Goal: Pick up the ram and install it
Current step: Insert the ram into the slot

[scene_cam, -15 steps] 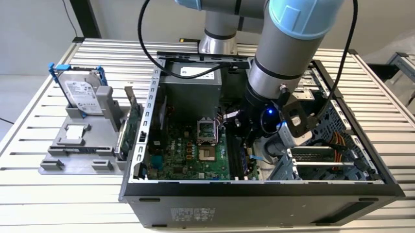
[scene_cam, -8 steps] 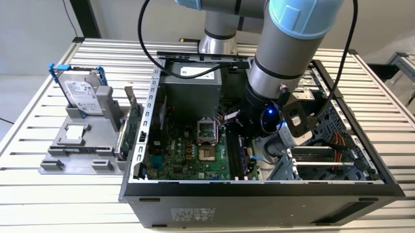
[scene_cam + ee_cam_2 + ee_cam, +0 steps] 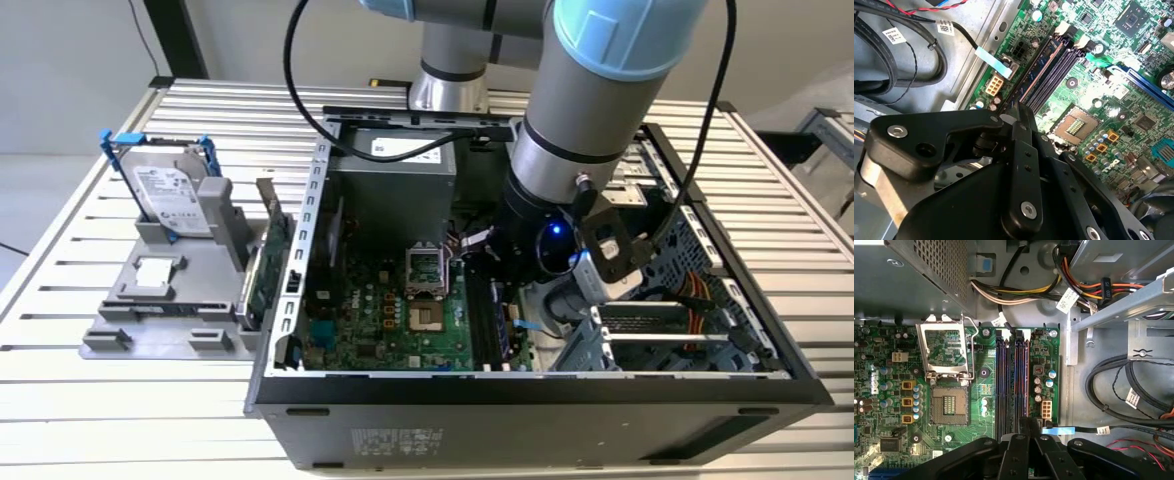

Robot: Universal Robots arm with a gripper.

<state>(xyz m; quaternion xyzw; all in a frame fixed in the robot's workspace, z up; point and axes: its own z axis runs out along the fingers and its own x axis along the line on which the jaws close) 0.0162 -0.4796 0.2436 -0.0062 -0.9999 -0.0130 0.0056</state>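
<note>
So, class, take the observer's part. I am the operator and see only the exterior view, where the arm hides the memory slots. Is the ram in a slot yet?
Observer: In the first wrist view, the ram appears to stand in one of the black memory slots.
Operator: Where is the pincer?
Observer: In that view, the pincer is over one end of the ram. I cannot tell whether they touch.
Operator: Anything close by?
Observer: A light blue cable tab lies beside the pincer, just off the motherboard's edge.
</note>
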